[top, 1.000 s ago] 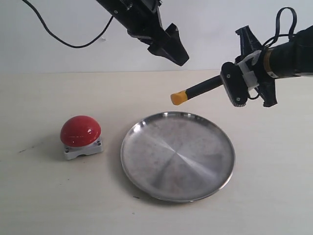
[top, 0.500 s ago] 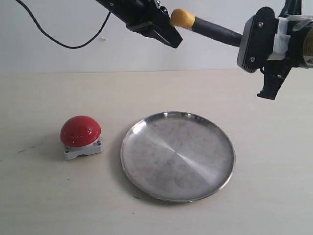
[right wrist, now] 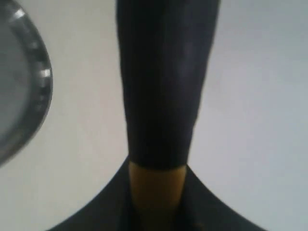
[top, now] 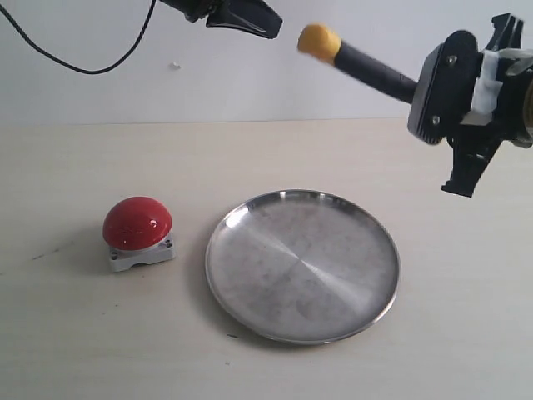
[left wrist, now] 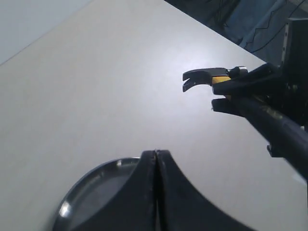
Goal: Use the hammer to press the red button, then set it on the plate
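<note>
**Hammer held aloft, plate and button clear below**

The near strip of the pale table (top: 83, 350) is bare. The plate (top: 300, 267) lies flat right of centre, with open table all round its rim. The red button (top: 137, 222) sits to its left, near the plate but apart from it.

Above the far right of the plate, the right gripper (top: 426, 90) is clamped on the hammer (top: 366, 68). The yellow handle end points up and left, well clear of the table. The left gripper (top: 250, 15) hangs at the top edge, near that end but not touching it. A black cable (top: 50, 54) crosses the white wall (top: 250, 83).

The left wrist view alone shows the claw head (left wrist: 202, 77) and the left fingers (left wrist: 149, 192) pressed together, holding nothing. The right wrist view shows the handle (right wrist: 163, 96) seated between the jaws, beside the plate rim (right wrist: 29, 96).
</note>
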Controlling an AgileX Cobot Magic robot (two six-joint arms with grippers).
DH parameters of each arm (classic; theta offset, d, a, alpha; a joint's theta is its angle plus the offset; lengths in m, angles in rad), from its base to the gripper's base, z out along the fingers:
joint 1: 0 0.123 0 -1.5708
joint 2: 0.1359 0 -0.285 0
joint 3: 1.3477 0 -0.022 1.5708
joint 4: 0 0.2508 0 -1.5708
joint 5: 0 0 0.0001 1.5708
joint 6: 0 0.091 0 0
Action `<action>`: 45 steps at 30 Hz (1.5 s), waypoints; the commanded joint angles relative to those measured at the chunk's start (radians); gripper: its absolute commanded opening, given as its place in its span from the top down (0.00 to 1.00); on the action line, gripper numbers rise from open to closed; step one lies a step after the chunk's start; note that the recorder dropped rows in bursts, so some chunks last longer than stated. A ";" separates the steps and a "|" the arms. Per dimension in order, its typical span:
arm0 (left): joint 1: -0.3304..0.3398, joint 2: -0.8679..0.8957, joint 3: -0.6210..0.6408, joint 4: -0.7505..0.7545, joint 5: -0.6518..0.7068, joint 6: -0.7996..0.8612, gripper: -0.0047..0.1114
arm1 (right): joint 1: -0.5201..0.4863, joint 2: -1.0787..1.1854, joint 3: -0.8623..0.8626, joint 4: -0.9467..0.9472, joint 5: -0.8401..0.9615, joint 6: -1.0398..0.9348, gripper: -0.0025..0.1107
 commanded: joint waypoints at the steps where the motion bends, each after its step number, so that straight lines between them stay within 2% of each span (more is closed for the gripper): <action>1: 0.001 -0.009 0.001 -0.021 -0.002 -0.005 0.96 | -0.001 -0.019 0.000 -0.323 -0.009 -0.030 0.98; 4: 0.001 -0.009 0.001 -0.018 -0.002 -0.021 0.96 | -0.001 -0.026 0.000 -0.424 0.002 -0.048 0.98; 6: 0.001 -0.009 0.001 -0.016 -0.002 -0.063 0.96 | 0.007 -0.037 0.011 -0.424 0.016 -0.174 0.98; 13: -0.003 -0.009 0.001 -0.016 -0.002 -0.157 0.96 | 0.163 -0.094 0.022 -0.424 0.334 -0.583 0.98; 19: -0.033 -0.009 0.005 0.013 -0.002 -0.187 0.96 | 0.296 -0.180 0.040 -0.424 0.357 -0.620 0.98; 23: -0.048 -0.009 0.035 0.017 -0.002 -0.170 0.96 | 0.380 -0.252 0.093 -0.424 0.438 -0.618 0.98; 29: -0.048 -0.012 0.089 0.017 -0.002 -0.176 0.96 | 0.470 -0.346 0.215 -0.424 0.714 -0.640 0.98; 33: -0.064 -0.014 0.145 -0.054 -0.002 -0.189 0.96 | 0.488 -0.372 0.251 -0.424 0.888 -0.684 0.98; 40: -0.164 -0.029 0.242 -0.065 -0.002 -0.099 0.96 | 0.488 -0.403 0.256 -0.424 0.786 -0.552 0.98; 45: -0.218 -0.029 0.258 -0.075 -0.002 -0.055 0.93 | 0.488 -0.437 0.256 -0.424 0.713 -0.545 0.98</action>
